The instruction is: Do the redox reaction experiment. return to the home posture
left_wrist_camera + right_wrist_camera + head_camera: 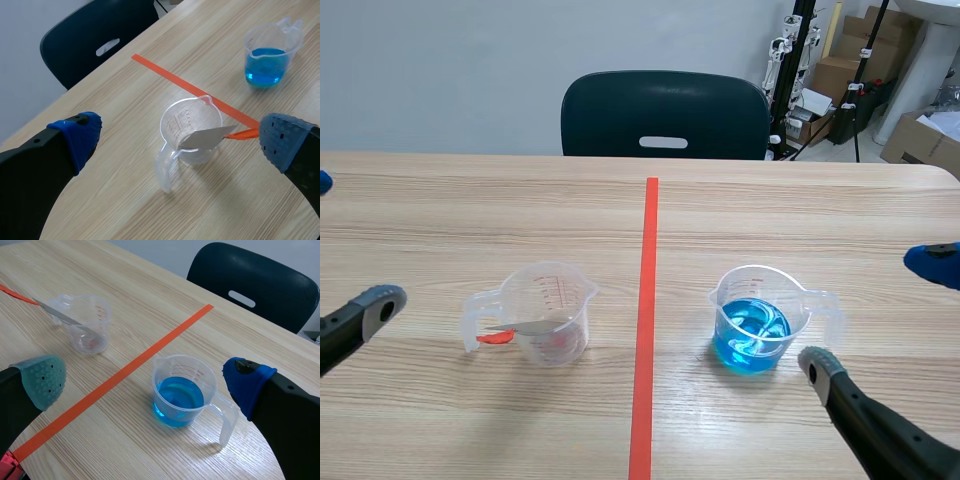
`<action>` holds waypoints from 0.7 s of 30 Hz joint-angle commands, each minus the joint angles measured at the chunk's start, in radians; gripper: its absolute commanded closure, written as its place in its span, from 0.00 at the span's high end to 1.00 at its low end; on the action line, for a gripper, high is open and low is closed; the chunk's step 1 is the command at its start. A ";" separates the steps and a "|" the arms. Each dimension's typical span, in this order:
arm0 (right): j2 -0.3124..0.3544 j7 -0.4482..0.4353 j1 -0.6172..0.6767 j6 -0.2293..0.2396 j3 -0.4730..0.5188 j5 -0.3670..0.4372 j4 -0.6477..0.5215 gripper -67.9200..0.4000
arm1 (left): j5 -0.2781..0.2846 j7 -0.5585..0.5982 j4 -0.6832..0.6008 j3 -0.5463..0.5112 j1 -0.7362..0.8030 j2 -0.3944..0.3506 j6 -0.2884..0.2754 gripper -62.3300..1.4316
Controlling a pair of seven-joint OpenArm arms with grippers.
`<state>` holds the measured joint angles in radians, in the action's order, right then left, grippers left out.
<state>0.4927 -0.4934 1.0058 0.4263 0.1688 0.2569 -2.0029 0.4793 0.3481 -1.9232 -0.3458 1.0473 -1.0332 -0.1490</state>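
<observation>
A clear beaker [548,310] stands left of the tape line with a metal spatula [515,328] with a red handle leaning in it. Right of the line, a second clear beaker [755,320] holds blue liquid. My left gripper [350,245] hangs open at the table's left side, apart from the clear beaker [192,125], which lies below and ahead between its fingers [75,132]. My right gripper [875,312] is open just right of the blue beaker [182,390], holding nothing. The spatula [60,314] also shows in the right wrist view.
A dark chair [665,115] stands behind the table's far edge. Boxes and stands [840,70] crowd the back right of the room. The orange-red tape line [645,320] runs down the table's middle.
</observation>
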 commanded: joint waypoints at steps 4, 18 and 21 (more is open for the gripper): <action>-0.003 -0.018 -0.009 0.000 0.005 0.011 -0.018 1.00 | -0.011 -0.013 -0.002 0.060 -0.063 0.005 0.005 1.00; -0.003 -0.018 -0.009 0.000 0.006 0.012 -0.018 1.00 | -0.039 -0.135 0.000 0.182 -0.189 0.005 0.005 1.00; -0.003 -0.018 -0.009 0.000 0.006 0.012 -0.018 1.00 | -0.054 -0.138 0.016 0.202 -0.205 0.005 0.005 1.00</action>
<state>0.4927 -0.4934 1.0058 0.4263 0.1688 0.2573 -2.0029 0.4202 0.1940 -1.9087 -0.1463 0.8467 -1.0332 -0.1493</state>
